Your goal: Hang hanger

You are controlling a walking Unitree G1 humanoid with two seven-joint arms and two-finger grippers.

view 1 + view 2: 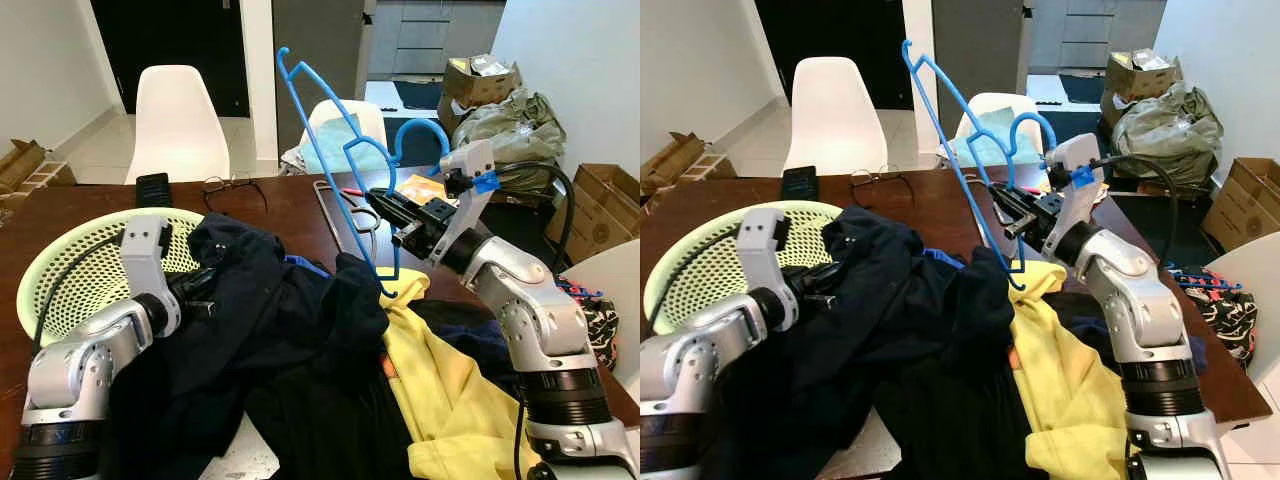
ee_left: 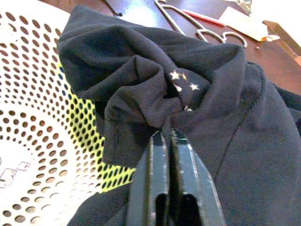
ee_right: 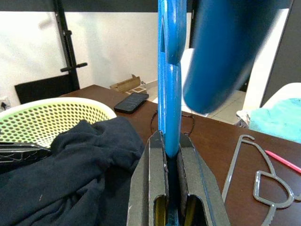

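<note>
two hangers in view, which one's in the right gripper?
The blue hanger, clamped upright in the right gripper. The grey hanger lies flat on the table, untouched.

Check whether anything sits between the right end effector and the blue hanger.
Nothing does: the right end effector is already shut on the blue plastic hanger, raised above the dark wooden table. No hanging rail is visible.

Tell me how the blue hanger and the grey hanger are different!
The blue hanger is bright blue; the grey hanger is pale grey. The blue hanger is held up in the air, tilted, by the right gripper, whose fingers are shut on it; the grey hanger lies flat on the brown table, with nothing holding it. Both are thin clothes hangers with a hook.
</note>
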